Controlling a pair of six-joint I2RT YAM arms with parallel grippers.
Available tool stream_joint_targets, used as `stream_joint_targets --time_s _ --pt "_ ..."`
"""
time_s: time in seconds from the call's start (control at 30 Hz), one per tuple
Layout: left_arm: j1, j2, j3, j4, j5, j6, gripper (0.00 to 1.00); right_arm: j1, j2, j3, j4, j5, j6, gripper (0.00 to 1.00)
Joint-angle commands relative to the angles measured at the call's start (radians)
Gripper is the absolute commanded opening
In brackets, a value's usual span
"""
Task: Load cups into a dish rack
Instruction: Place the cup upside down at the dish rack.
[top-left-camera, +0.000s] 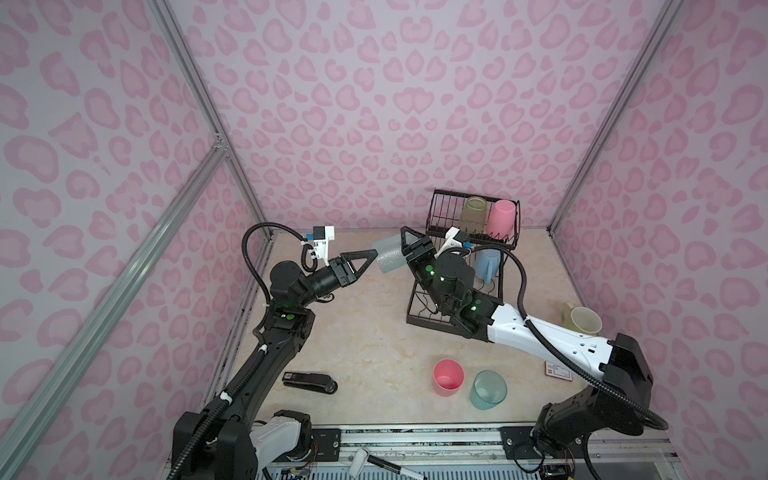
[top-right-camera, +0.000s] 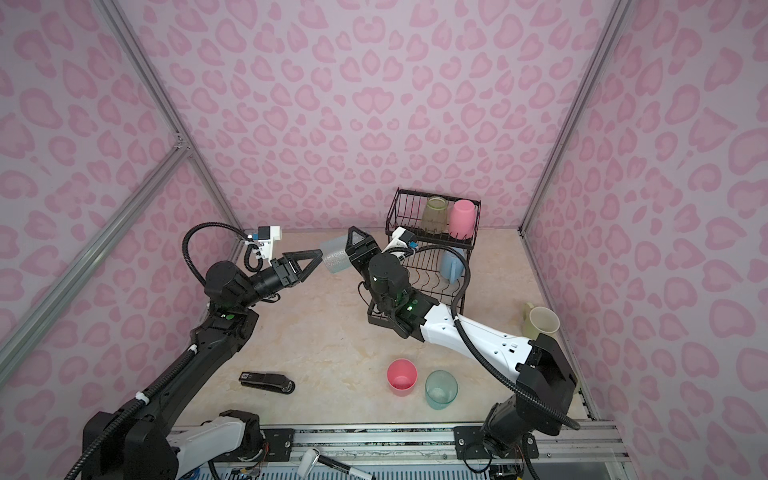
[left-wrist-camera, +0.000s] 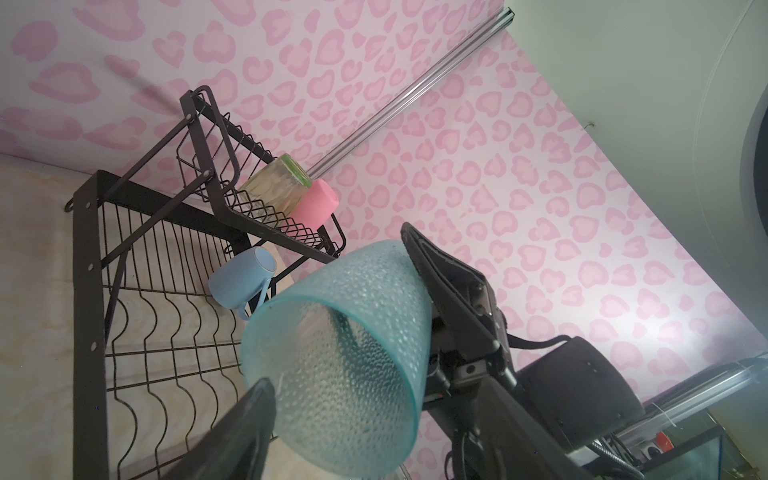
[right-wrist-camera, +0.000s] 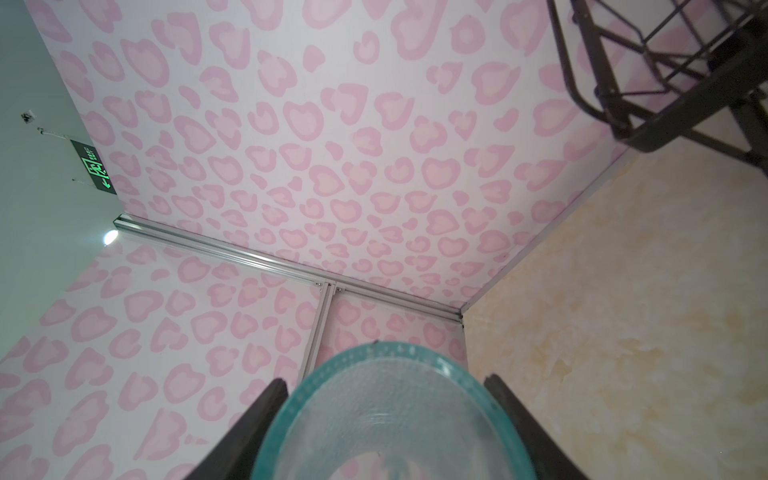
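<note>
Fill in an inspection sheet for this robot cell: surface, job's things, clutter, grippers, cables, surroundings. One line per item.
Surface: beige marbled table, no spills seen.
Job's things: rack holds a yellowish cup and a pink cup upside down in its upper basket, and a blue mug on its lower grid. Textured blue cup is held in the air. Second pink cup and teal cup stand upright on the table. Pale mug stands upright.
Clutter: stapler, card, marker.
Grippers: right gripper shut on the textured blue cup; left gripper looks open, one finger at that cup's rim.
Cables: black hoses arch off both arms; the right one passes the rack.
Surroundings: pink heart-print walls, metal frame posts.
</note>
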Motion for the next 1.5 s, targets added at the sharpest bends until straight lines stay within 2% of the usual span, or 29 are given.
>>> stream_joint_targets --time_s 0.0,0.1,0.17,0.37,0.67,0.83,0.97,1.17,1.3,1.47 --pt "0.001 -0.007 0.001 -0.007 -0.008 0.039 0.83 0.003 -0.023 0.012 -0.066 0.109 -0.124 0.52" --pt "0.000 -0.016 0.001 -0.039 -0.023 0.069 0.91 0.004 -0.039 0.029 -0.113 0.167 -0.201 0.52" --pt "0.001 -0.018 0.008 -0.074 -0.032 0.092 0.94 0.003 -0.044 0.046 -0.139 0.203 -0.249 0.52" --pt "0.000 -0.010 0.038 -0.198 -0.060 0.162 0.97 0.003 -0.058 0.088 -0.188 0.301 -0.401 0.52" --pt "-0.002 0.018 0.090 -0.411 -0.135 0.257 0.98 0.004 -0.036 0.220 -0.238 0.456 -0.727 0.52" --pt "-0.037 0.016 0.152 -0.667 -0.302 0.400 0.98 -0.021 -0.006 0.293 -0.240 0.500 -0.879 0.53" --pt "-0.082 0.034 0.215 -0.835 -0.454 0.486 0.98 -0.071 0.032 0.357 -0.304 0.459 -0.905 0.53" --pt "-0.165 0.031 0.282 -0.976 -0.680 0.583 0.98 -0.135 0.124 0.487 -0.411 0.415 -0.966 0.53" --pt "-0.256 0.012 0.372 -1.077 -0.883 0.665 0.98 -0.174 0.182 0.570 -0.459 0.392 -1.037 0.53" --pt "-0.340 0.016 0.455 -1.142 -1.039 0.722 0.98 -0.220 0.261 0.665 -0.499 0.355 -1.111 0.53"
